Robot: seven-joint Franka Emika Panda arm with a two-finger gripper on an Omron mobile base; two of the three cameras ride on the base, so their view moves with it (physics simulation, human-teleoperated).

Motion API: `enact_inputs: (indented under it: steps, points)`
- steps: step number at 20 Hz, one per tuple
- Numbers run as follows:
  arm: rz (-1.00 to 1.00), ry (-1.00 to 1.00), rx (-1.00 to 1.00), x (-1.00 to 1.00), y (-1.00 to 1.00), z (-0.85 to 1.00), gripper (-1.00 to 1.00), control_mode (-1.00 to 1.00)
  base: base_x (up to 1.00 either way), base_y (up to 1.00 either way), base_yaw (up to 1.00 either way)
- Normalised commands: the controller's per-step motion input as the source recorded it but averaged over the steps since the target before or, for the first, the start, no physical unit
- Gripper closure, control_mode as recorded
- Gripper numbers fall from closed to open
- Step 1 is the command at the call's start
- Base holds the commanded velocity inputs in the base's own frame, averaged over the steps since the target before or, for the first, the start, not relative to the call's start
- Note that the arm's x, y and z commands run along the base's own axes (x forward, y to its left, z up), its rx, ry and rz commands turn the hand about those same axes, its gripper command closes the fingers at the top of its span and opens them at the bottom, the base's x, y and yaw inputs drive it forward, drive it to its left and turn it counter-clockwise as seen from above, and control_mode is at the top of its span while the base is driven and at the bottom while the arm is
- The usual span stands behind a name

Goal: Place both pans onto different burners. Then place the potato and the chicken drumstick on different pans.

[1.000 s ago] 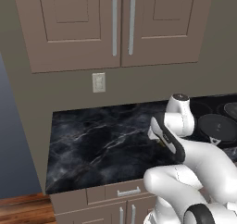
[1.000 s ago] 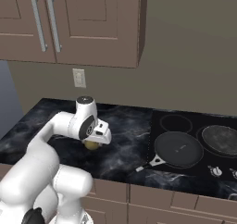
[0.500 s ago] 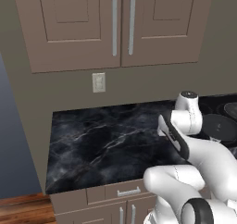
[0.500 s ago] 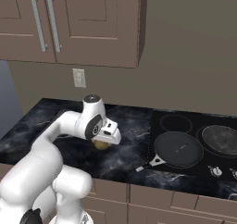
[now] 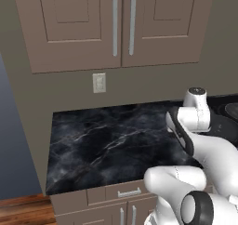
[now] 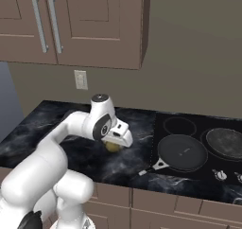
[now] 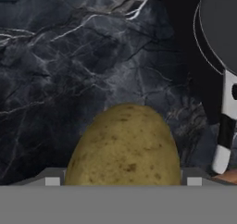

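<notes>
Sitting directly beneath hand (image 6: 115, 145), potato (image 7: 124, 146), over marble counter (image 7: 69, 70)

Glossy white rounded arm (image 6: 56, 147) segments, dark grey joint rings, grey-capped wrist.

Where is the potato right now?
The potato sits low and centre in the hand view, between the fingers over the dark marble counter, left of the black pan.

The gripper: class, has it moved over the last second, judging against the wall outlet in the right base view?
Yes. The gripper has moved right, away from the wall outlet and toward the cooktop, carrying the potato along.
</notes>
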Motion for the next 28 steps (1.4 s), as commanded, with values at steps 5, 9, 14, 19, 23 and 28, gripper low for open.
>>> enact_inputs:
  steps: [5, 9, 14, 19, 23, 28]
  points:
    - [0.00, 0.00, 0.00, 0.00, -0.55, 0.24, 1.00, -1.00, 0.00, 0.00, 0.00]
    - [0.00, 0.00, 0.00, 0.00, -0.54, 0.22, 1.00, -1.00, 0.00, 0.00, 0.00]
    - [0.00, 0.00, 0.01, 0.00, -0.48, 0.11, 1.00, -1.00, 0.00, 0.00, 0.00]
    - [0.00, 0.00, 0.01, 0.06, -0.44, 0.00, 1.00, -1.00, 0.00, 0.00, 0.00]
    - [0.00, 0.00, 0.05, 0.15, -0.47, 0.00, 1.00, -1.00, 0.00, 0.00, 0.00]
    - [0.00, 0.00, 0.05, 0.09, -0.47, 0.00, 1.00, -1.00, 0.00, 0.00, 0.00]
